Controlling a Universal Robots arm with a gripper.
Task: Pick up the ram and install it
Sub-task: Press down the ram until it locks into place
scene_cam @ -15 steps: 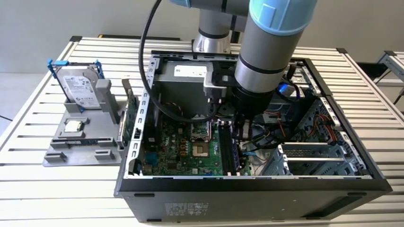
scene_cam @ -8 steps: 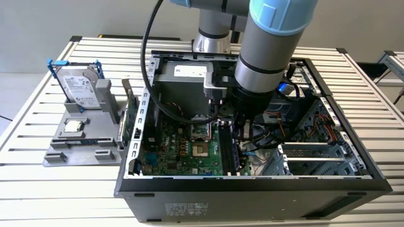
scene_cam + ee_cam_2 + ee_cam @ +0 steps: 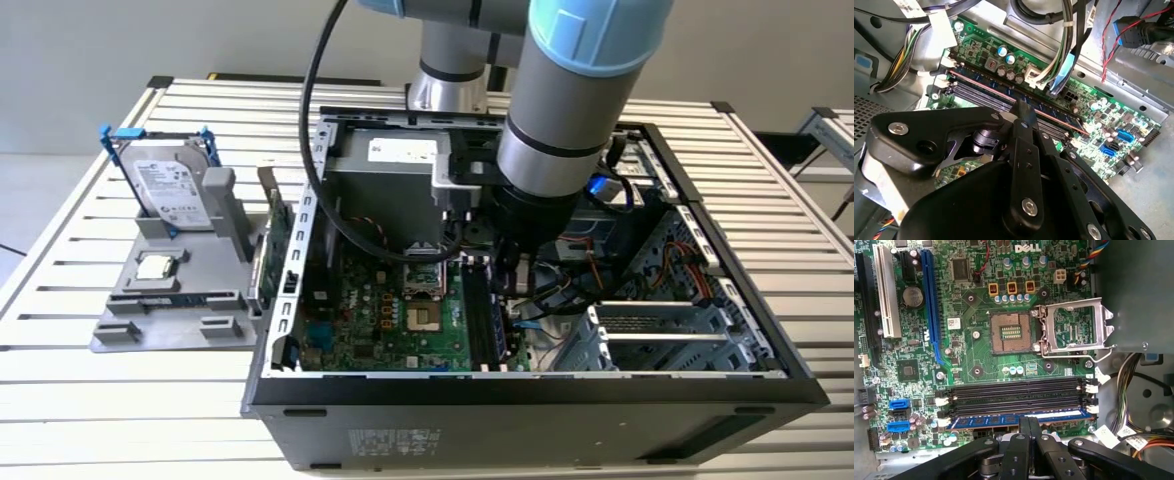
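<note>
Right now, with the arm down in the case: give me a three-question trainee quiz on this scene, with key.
1. True or false: the ram lies outside the case.
2. The CPU socket is: A) under a cooler B) bare, with its metal frame swung open C) hidden by cables.
3. How many of the four memory slots hold a stick?

Key
1. False: it sits in a slot on the motherboard, right at the tips of the gripper.
2. B.
3. One, the slot nearest the gripper; the other three are empty.
</note>
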